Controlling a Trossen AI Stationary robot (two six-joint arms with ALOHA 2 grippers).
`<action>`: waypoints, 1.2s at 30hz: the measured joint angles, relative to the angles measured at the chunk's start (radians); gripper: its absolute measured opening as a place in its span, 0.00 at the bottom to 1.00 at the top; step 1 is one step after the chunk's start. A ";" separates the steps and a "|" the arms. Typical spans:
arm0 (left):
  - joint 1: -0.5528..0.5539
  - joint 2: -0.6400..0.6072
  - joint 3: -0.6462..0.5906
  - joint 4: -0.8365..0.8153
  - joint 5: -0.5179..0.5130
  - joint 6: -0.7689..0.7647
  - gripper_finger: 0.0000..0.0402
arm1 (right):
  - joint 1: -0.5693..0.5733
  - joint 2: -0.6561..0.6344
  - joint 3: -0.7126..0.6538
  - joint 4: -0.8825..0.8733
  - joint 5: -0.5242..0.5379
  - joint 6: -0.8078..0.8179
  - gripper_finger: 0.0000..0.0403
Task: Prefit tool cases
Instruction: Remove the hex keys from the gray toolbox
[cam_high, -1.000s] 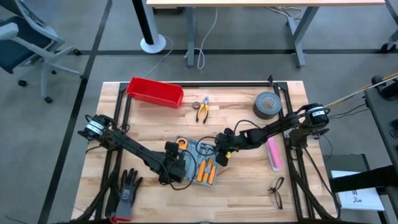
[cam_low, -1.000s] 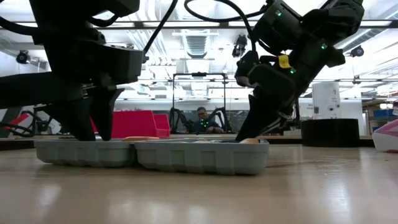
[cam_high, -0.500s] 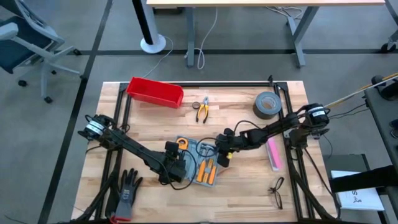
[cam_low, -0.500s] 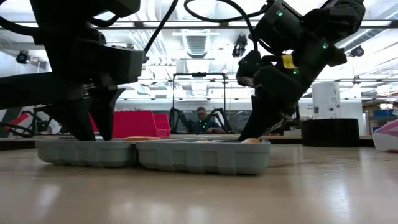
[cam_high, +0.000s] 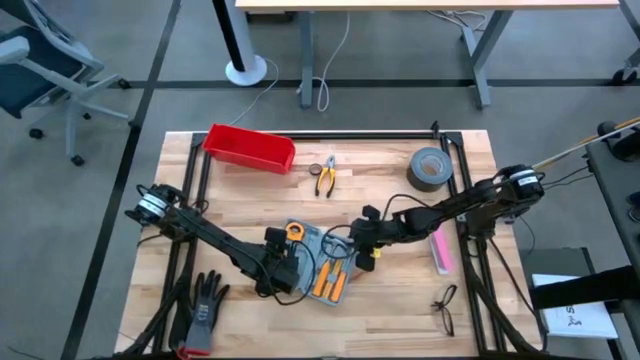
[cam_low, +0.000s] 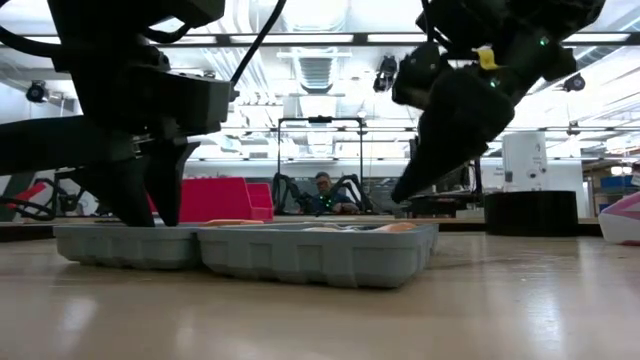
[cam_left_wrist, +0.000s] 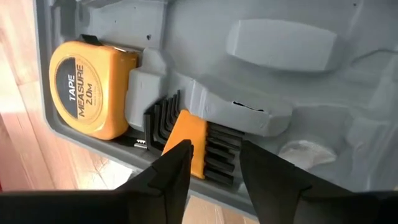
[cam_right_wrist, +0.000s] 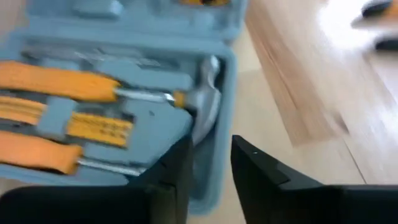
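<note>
Case: I see the tool case (cam_high: 315, 262) open around the middle of the desk, ready for fitting.
Left gripper (cam_left_wrist: 211, 163): fingers slightly parted, empty, over the hex keys (cam_left_wrist: 186, 143).
Right gripper (cam_right_wrist: 208, 163): narrowly parted, empty, beside the case's hammer (cam_right_wrist: 202, 109).

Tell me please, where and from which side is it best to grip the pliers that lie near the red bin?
Probably from straight above, across the two orange handles of the pliers. They lie flat on the table, next to a small roll of tape, handles slightly spread, with free wood beside them, so fingers can close over both handles near the pivot.
</note>
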 joint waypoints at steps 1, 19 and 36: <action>0.000 0.000 0.000 0.001 0.000 -0.004 0.36 | -0.001 0.000 0.000 -0.015 0.005 0.014 0.25; 0.001 0.000 0.000 0.018 -0.006 -0.008 0.34 | -0.002 0.105 0.001 0.035 0.009 0.063 0.22; 0.001 0.000 0.000 -0.001 -0.020 -0.011 0.36 | -0.002 0.105 0.001 0.034 0.006 0.061 0.12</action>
